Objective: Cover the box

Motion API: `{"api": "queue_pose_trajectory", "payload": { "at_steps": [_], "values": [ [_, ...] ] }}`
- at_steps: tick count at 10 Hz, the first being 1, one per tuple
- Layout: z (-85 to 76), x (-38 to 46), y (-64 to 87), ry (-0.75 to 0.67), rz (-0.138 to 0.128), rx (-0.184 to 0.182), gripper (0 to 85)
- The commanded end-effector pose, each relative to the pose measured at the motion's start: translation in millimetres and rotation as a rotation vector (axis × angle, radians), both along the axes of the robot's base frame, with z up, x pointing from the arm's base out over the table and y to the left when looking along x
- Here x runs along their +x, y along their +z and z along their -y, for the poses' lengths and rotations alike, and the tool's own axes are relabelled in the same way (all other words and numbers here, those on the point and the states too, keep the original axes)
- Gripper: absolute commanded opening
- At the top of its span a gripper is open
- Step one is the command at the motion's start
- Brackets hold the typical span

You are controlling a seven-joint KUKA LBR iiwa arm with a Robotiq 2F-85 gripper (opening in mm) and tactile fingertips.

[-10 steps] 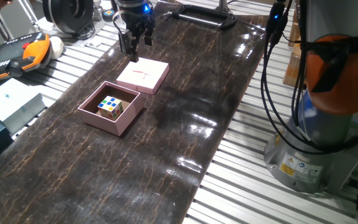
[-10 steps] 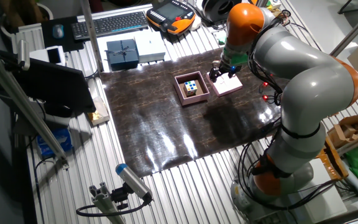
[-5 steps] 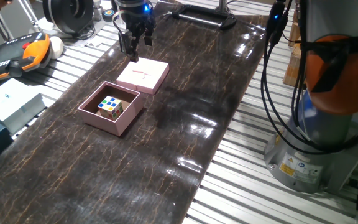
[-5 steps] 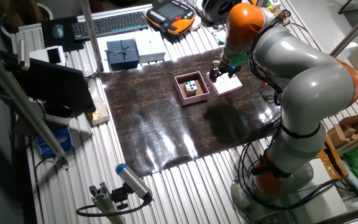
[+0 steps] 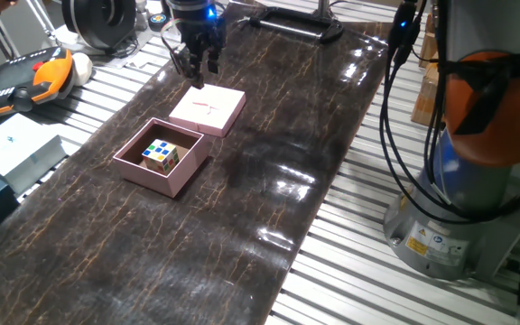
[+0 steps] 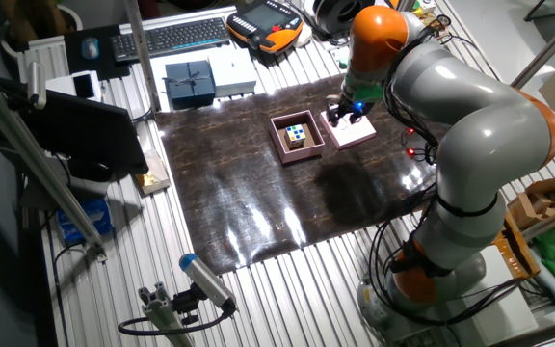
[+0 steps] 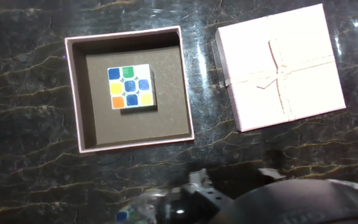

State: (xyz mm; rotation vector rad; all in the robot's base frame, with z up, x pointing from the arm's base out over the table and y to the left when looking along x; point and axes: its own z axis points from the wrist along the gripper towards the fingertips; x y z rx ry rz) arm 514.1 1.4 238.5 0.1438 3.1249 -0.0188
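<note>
The box [image 5: 184, 177] is a small pale-pink square with a dark brown lining and stands open on the dark marbled mat. It also shows in the other fixed view [image 6: 297, 155] and the hand view [image 7: 73, 93]. A colourful puzzle cube [image 5: 161, 156] [image 7: 130, 88] lies inside it. The flat pink lid with a thin bow mark [image 5: 208, 110] [image 6: 354, 132] [image 7: 278, 65] lies on the mat right beside the box. My gripper [image 5: 196, 74] [image 6: 347, 109] hangs above the lid's far edge, open and empty. Its fingers show in part along the bottom of the hand view.
An orange teach pendant [image 5: 21, 77] and a white flat box [image 5: 12, 144] lie off the mat's left side. A dark blue gift box [image 6: 189, 82] and a keyboard [image 6: 171, 37] lie beyond the mat. The arm's base [image 5: 459, 181] stands at the right.
My gripper has begun to close above the lid's far edge. The box, cube and lid have not moved.
</note>
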Motion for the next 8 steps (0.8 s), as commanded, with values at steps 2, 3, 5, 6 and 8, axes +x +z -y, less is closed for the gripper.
{"api": "queue_pose_trajectory", "payload": {
  "at_steps": [2, 3, 5, 6, 8],
  "values": [
    [5.0, 0.7, -3.5, -0.007, 0.001, 0.034, 0.7],
    [6.2, 2.0, -5.4, -0.004, 0.003, 0.031, 0.7],
    [7.3, 4.8, -8.7, -0.006, 0.003, 0.025, 0.7],
    [7.9, 6.2, -10.4, -0.007, 0.003, 0.022, 0.7],
    [8.1, 7.6, -16.0, -0.001, 0.009, -0.010, 0.7]
  ]
}}
